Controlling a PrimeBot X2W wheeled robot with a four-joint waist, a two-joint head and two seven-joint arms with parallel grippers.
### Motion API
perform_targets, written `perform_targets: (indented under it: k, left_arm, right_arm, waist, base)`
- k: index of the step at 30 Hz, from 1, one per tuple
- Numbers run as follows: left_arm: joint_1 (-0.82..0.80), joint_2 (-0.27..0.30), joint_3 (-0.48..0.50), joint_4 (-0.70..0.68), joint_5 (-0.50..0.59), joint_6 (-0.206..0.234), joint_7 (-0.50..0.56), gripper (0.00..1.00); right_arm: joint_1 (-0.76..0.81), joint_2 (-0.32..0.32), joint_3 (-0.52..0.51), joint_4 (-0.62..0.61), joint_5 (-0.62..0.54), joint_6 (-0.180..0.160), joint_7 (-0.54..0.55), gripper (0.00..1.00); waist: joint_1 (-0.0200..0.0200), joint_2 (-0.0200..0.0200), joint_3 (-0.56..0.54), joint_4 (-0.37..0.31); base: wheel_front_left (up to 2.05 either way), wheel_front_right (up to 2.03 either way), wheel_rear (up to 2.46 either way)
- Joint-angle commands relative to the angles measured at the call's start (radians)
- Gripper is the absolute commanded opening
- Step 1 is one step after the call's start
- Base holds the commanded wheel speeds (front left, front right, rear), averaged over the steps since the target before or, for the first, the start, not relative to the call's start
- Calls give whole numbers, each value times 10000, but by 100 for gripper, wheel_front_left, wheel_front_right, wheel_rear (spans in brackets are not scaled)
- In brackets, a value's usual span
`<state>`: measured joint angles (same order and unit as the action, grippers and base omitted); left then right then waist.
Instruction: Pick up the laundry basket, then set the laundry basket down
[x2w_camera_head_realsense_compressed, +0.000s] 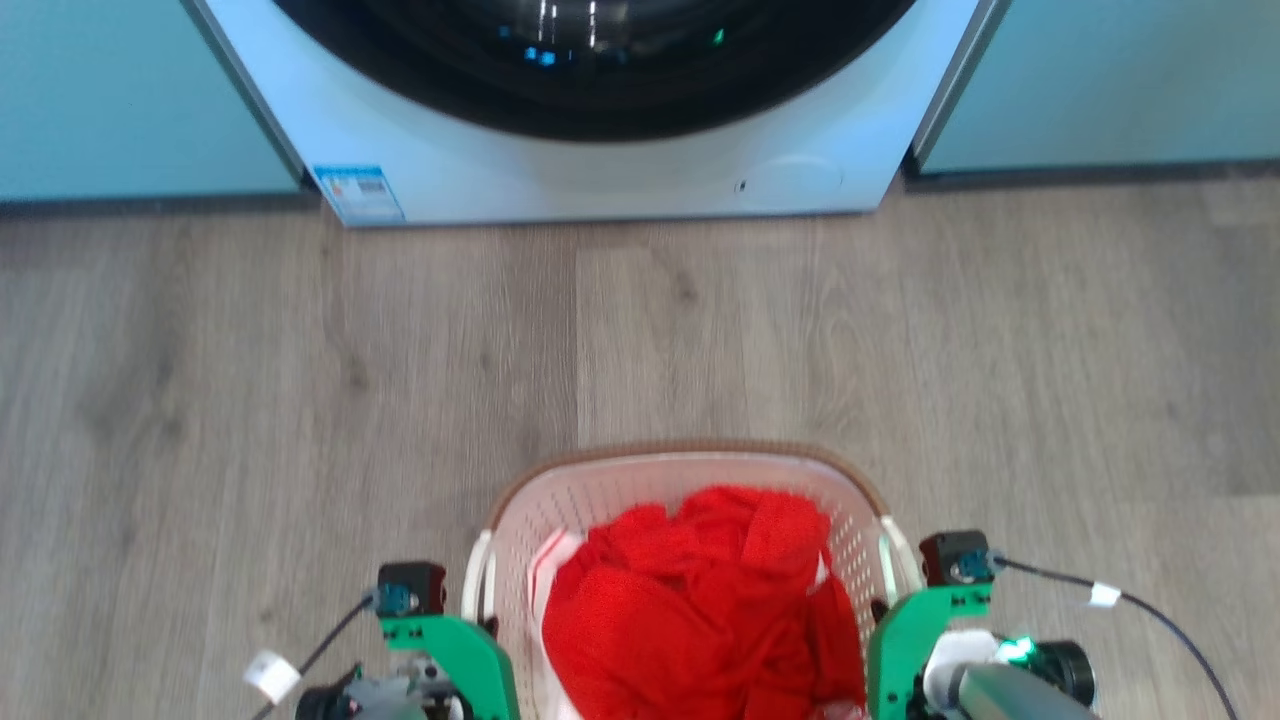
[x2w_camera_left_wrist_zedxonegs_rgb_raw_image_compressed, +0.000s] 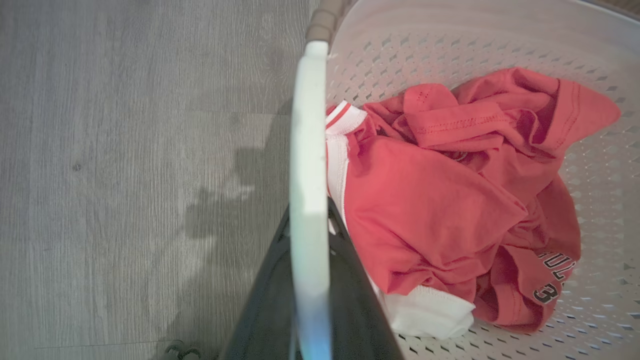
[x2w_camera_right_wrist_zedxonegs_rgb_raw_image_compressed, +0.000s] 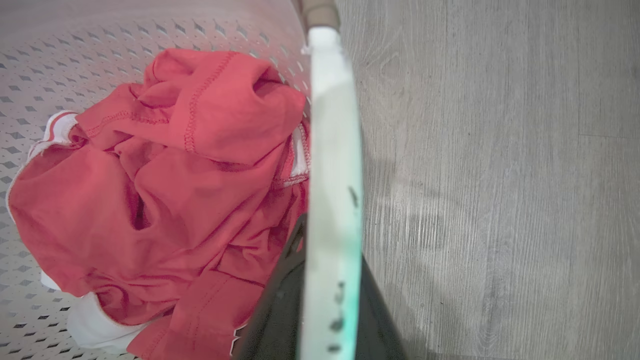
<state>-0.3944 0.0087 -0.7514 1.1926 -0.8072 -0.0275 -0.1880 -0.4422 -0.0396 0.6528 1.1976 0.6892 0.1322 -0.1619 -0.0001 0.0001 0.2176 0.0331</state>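
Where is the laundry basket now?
The laundry basket is at the head view's bottom centre, between the left gripper and right gripper, facing the washing machine.

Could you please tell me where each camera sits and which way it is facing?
Head view: on the head, facing forward and down at floor, washing machine and laundry basket; green wrist brackets at the bottom.
Left wrist view: on that wrist, looking along the left pincer, shut on the basket's white handle.
Right wrist view: on that wrist, looking along the right pincer, shut on the other handle.
Shared: both wrist views show the red garment.
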Motion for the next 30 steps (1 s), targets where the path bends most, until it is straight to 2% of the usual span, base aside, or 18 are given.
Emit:
perform_targets:
  k: [1,15,30]
  left_arm:
    - [-36,415,158,58,-153,47,-40,0]
    - [298,415,-506,399,-699,-23,337,0]
    - [250,415,-835,608,-1065,7,371,0]
  right_arm:
    - [273,-106,309,5,163,-15,61,0]
    - [499,-106,1261,189,1204,-15,586,0]
    - [413,-106,1970,297,1836,-15,545,0]
  waist:
    - [1,-1,-526,-63]
    - [1,-1,-1585,-89]
    - [1,-1,-1794,-109]
  base:
    - [0,0,0]
    - [0,0,0]
    - [0,0,0]
